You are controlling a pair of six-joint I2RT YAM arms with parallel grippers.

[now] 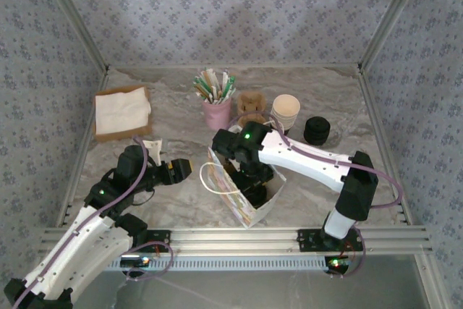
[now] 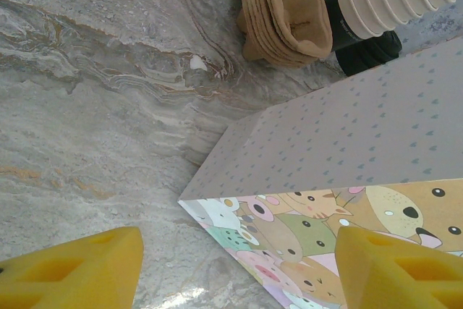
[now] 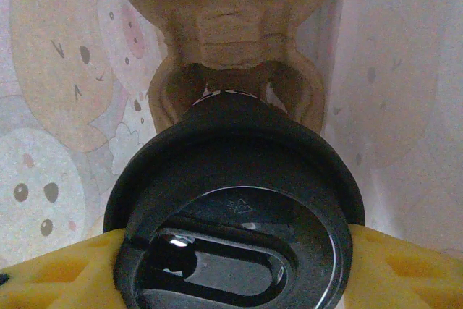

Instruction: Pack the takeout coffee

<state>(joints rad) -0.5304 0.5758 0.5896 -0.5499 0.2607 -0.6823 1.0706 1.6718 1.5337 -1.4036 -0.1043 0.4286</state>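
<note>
Top view: the bag [image 1: 240, 206] stands mid-tabletop [image 1: 166, 99], a bit toward 6 o'clock. The right pincer [image 1: 255, 182] is down through the bag's mouth, with its arm coming in from 3 o'clock; the wrist covers what it carries. The left pincer [image 1: 181, 171] sits near the bag at 9 o'clock, not touching it. Spare carriers [image 1: 251, 106] and the cup stack [image 1: 286, 111] are at 12 o'clock, not involved.

Left wrist view: the left pincer [image 2: 239, 269] is spread wide and empty. The bag's corner lies ahead, untouched.

Right wrist view: the coffee [image 3: 239, 215] is inside the bag, black lid up. The right pincer [image 3: 235, 251] pinches it, with yellow pads [image 3: 65, 276] at 9 and 3 o'clock of the lid. A carrier [image 3: 231, 41] lies deeper in the bag at 12 o'clock, one well just past the lid. I can't tell whether the cup base is seated, because the lid hides it.

The step looks like seating the cup in that well, then letting go.
- Keep the cup upright and centre the base over the well before lowering straight down.
- Open only once the cup bears its own weight, and open slowly so the pads don't drag the cup or the bag walls.
- Exit straight up through the mouth.
- If the bag shifts, the left pincer could steady its 9 o'clock side.

Main risk: a tipped cup.
</note>
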